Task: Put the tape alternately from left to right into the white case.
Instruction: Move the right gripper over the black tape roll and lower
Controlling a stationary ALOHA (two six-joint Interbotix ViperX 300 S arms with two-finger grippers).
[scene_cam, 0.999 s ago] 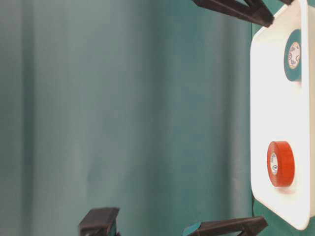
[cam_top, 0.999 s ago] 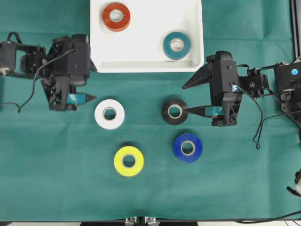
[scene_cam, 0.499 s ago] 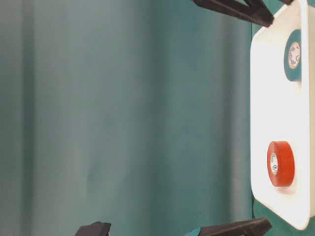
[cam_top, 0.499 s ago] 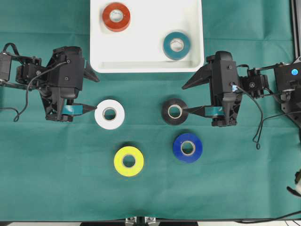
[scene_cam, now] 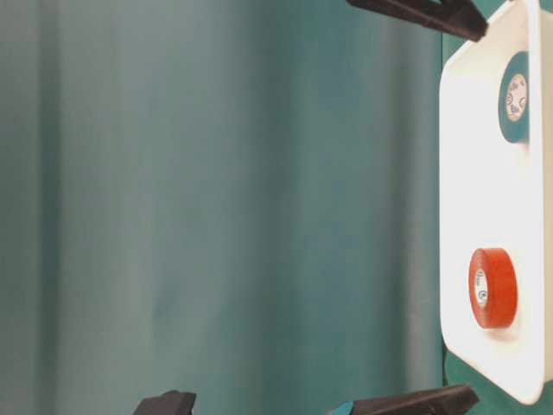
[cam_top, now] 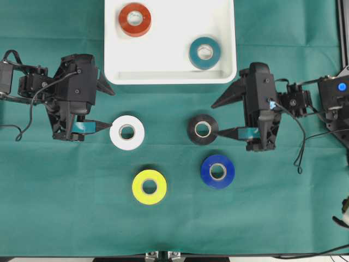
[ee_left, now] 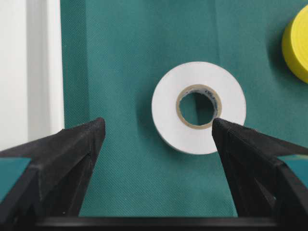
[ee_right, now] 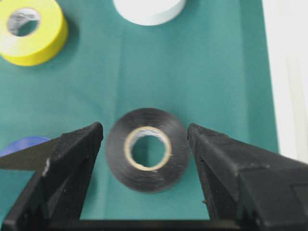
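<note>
The white case [cam_top: 169,60] at the back holds a red tape roll [cam_top: 134,19] and a teal one [cam_top: 205,52]. On the green cloth lie white [cam_top: 127,132], black [cam_top: 203,129], yellow [cam_top: 149,186] and blue [cam_top: 217,171] rolls. My left gripper [cam_top: 110,109] is open just left of the white roll. In the left wrist view the white roll [ee_left: 198,107] lies ahead, nearer the right-hand finger. My right gripper [cam_top: 216,118] is open, and in its wrist view the black roll [ee_right: 147,149] sits between its fingers [ee_right: 77,154].
The case's rim [ee_left: 29,72] runs along the left of the left wrist view and the right of the right wrist view [ee_right: 288,72]. Yellow [ee_right: 31,29] and blue [ee_right: 24,143] rolls lie nearer the front than the black one. Cables trail behind both arms.
The left gripper came forward, bringing its lower finger level with the white roll, then held still. The right gripper shifted slightly toward the front.
</note>
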